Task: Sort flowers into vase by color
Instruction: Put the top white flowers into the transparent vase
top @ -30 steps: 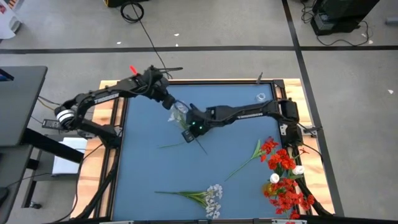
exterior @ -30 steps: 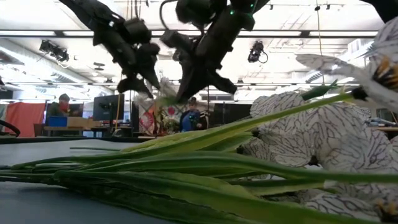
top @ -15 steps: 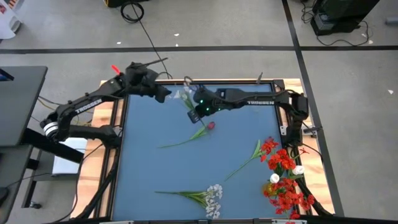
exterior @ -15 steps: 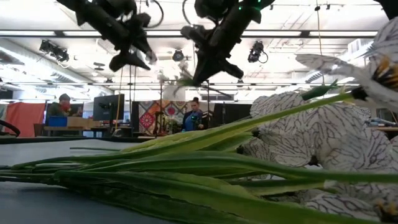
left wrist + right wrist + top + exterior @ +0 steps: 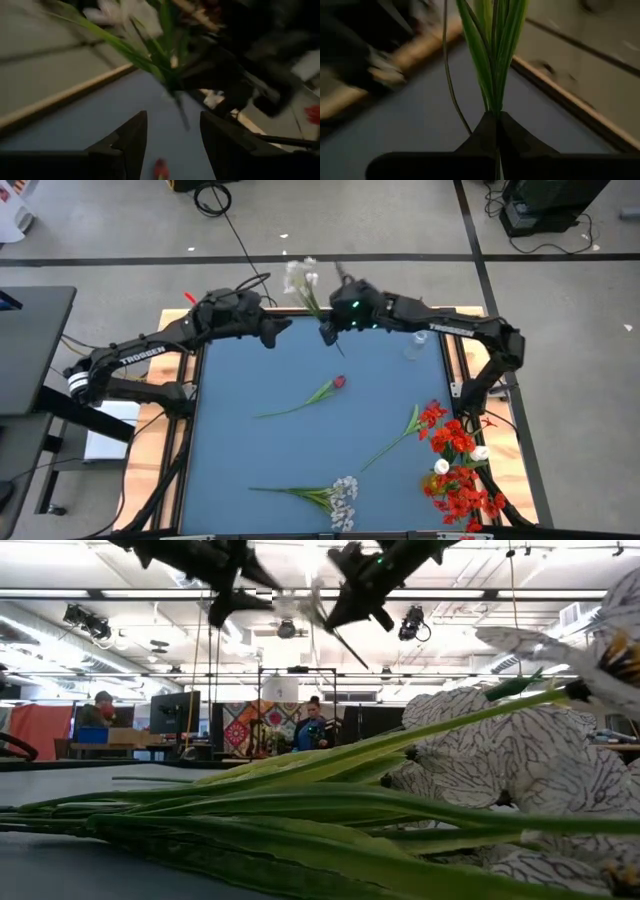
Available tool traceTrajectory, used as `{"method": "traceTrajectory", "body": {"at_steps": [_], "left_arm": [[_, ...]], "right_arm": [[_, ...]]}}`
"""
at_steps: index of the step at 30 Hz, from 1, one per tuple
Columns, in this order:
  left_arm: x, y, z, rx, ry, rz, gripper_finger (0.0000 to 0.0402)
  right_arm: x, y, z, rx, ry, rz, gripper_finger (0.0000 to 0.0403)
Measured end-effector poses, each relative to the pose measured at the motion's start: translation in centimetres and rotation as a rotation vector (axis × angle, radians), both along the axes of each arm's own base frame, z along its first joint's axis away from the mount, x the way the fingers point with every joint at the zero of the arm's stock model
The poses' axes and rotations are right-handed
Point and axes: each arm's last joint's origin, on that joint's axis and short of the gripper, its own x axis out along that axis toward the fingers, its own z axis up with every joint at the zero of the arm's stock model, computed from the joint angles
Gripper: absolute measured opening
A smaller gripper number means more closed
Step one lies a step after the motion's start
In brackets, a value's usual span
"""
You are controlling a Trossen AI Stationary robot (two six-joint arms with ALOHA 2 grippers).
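White flower held up at the far edge of the surface [image 5: 240,420]

Red flowers [image 5: 458,470] lie near the right corner. The right tool [image 5: 328,332] is clenched on the white flower [image 5: 301,279]; the left tool [image 5: 283,328], just beside it, is released.

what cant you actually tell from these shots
- Vase: a faint clear shape in the high view, too small to confirm.
- White flower bloom: blurred in the left wrist view, cut off in the right wrist view.
- Red flowers: cut off at the left wrist view's right edge.
- Low view: near stems hide the table.
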Motion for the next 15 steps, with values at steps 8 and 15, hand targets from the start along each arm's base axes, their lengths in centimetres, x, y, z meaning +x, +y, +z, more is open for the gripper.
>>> {"method": "traceTrajectory", "body": {"at_steps": [8,15], "left_arm": [[0.9,-1.4,1.2,0.137,-0.084,-0.044,0.0187],[2.2,-0.9,0.6,0.12,-0.104,-0.038,0.0187]], "right_arm": [[-2.1,-2.6,-0.8,0.059,-0.413,0.344,0.0008],[-3.5,-2.2,-2.2,0.019,-0.58,0.45,0.001]]}}
